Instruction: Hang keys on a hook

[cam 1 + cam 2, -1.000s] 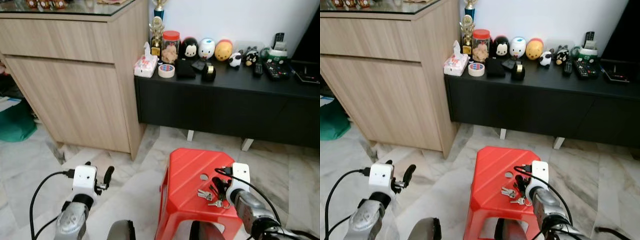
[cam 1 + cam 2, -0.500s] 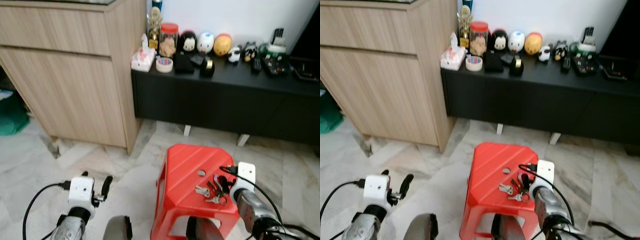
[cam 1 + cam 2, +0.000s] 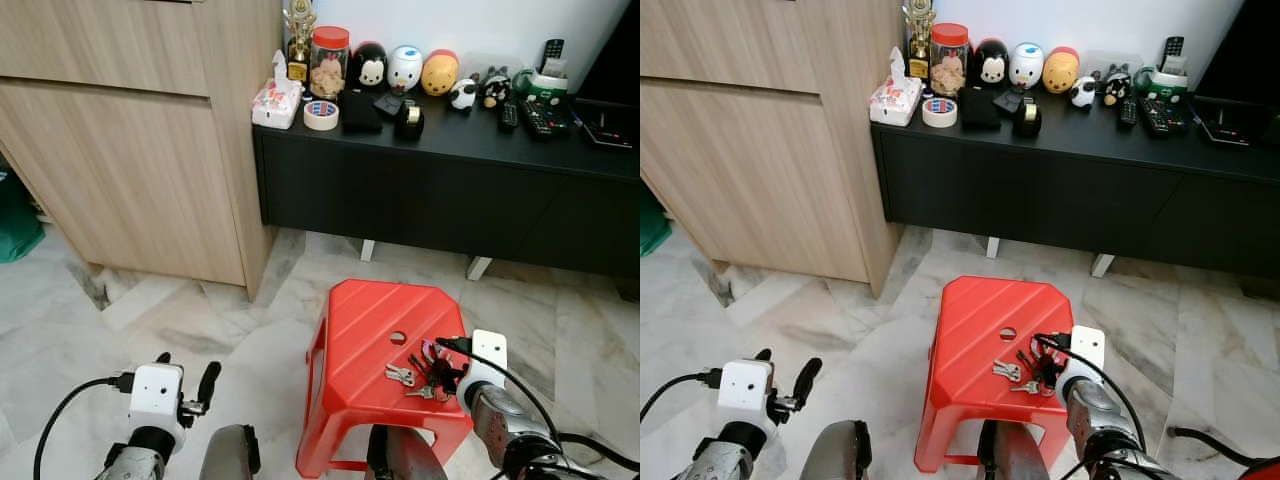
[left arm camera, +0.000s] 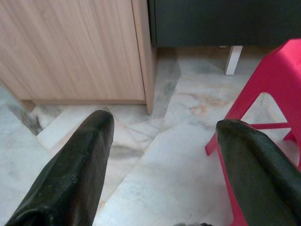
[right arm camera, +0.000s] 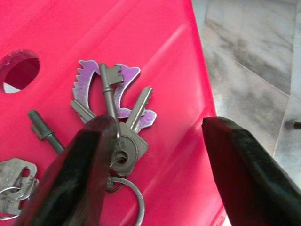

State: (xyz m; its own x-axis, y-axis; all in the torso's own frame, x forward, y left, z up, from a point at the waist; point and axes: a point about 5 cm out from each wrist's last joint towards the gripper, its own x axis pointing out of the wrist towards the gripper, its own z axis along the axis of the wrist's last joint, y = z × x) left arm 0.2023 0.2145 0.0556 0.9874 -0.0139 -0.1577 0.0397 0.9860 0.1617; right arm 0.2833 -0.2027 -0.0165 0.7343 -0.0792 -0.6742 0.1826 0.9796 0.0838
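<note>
Right wrist view showed the right end effector [image 5: 155, 179] spread wide right over the keys [image 5: 113, 122] on the red stool [image 3: 370, 330], which lay far from the left end effector [image 4: 160, 169], also spread.

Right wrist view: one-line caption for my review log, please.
Open right tool poised over a bunch of keys with a purple fob, lying on the red stool beside its round hole.

Red stool [image 3: 370, 335], ribbed top; silver keys [image 5: 120, 136] with a purple tag [image 5: 84, 82]. Floor [image 3: 150, 320] grey-veined white marble, cabinet [image 3: 130, 150] light woodgrain, console [image 3: 450, 190] black.
</note>
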